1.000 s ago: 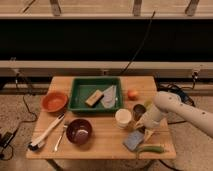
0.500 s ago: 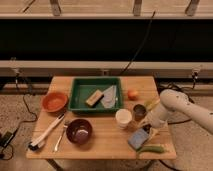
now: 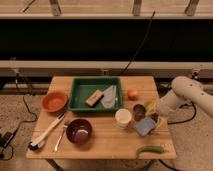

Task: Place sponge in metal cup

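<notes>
Table (image 3: 100, 145); sponge (image 3: 145, 126) in jaws, beside metal cup (image 3: 139, 110)

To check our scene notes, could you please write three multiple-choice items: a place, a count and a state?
1. Where does the tan block lie? A in the green tray B beside it C on the floor
2. How many bowls stand on the table? A one B two C four
3. Relative to the metal cup, the sponge is: A inside it B under it C outside, at the claw
1 A: it lies in the tray by the grey cloth. 2 B: an orange bowl and a dark red bowl. 3 C: the sponge sits tilted at the claw, beside the cup.
</notes>
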